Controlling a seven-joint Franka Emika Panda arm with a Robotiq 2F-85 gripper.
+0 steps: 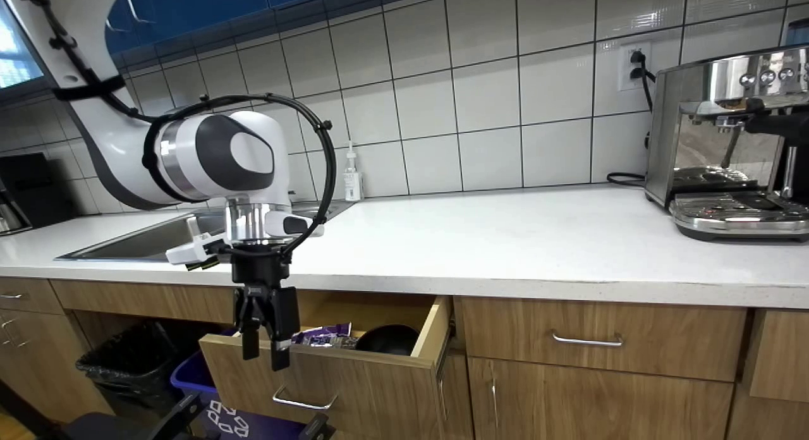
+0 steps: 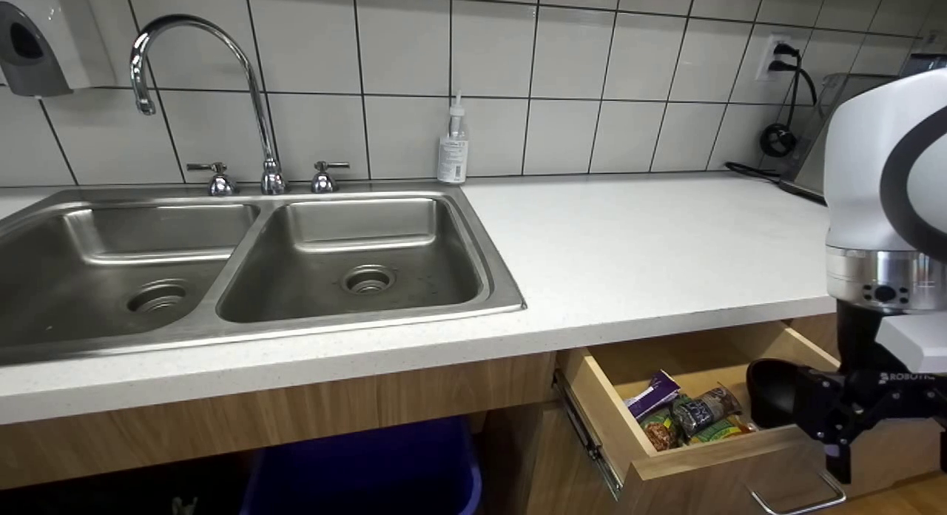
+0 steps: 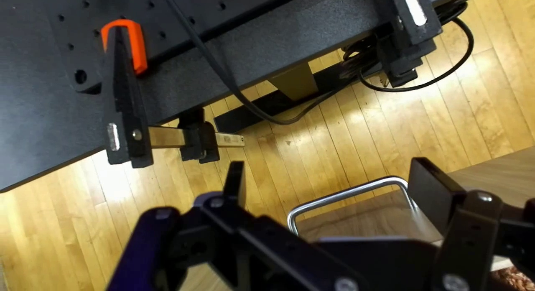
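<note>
- Black all over, the gripper [image 1: 265, 353] hung fingers-down in front of the drawer, and we saw its jaws spread wide with nothing between them.
- Nearest below it was the metal drawer handle [image 3: 342, 195], which showed between the fingertips in the wrist view; we could make out no contact.
- We found the wooden drawer [image 1: 379, 396] standing well out from under the counter [image 1: 537, 238], a position that, we judged, gave access to what lay inside.
- Within it we saw a purple wrapper [image 2: 652, 394], a dark snack bag [image 2: 706, 411], a green packet [image 2: 661, 431] and a black bowl [image 2: 771, 391], lying loose as in a catch-all.
- On the arm [image 1: 246, 152], a black strap [image 1: 88, 88] bound the cable [image 1: 278, 98], presumably against snagging.
- We noticed an orange-tipped clamp [image 3: 125, 107] on the black table [image 3: 37, 111], probably there to steady what it carried.
- Farther off, an espresso machine [image 1: 663, 136] stood near the wall outlet [image 1: 624, 67], we supposed for its cord's sake; a pump bottle [image 2: 453, 160] stood by the sink [image 2: 503, 289], handy for washing.
- On the gripper we read "ROBOTI", its last letter unclear; the recycling bin [image 1: 272, 425] bore white arrows; the bottle's label and the packets' print were too small for us.
</note>
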